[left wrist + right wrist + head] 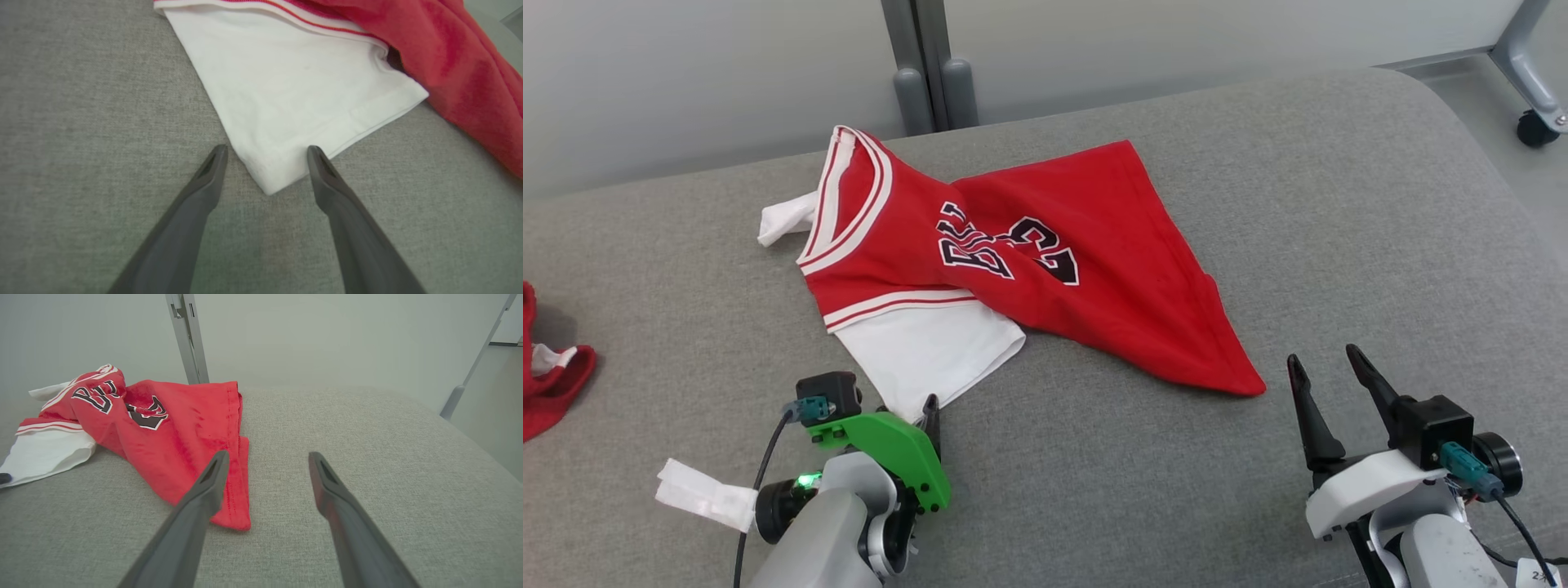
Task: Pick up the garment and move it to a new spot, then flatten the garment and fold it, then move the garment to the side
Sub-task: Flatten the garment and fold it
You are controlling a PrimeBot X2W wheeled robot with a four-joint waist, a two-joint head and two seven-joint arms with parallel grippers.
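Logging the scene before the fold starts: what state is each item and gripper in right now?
Jersey, crumpled and partly folded over itself, lying loose on the cushion.
Left gripper, open, fingers astride the white sleeve corner, not gripping.
Right gripper, open, near the jersey's red corner, holding nothing.
Second red garment, bunched, far left on the cushion.

The red jersey (1029,269) bears black, white-edged letters "BU", the rest folded under; beside them, a creased "23".

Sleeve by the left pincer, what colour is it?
The sleeve is plain white, seen best in the left wrist view.
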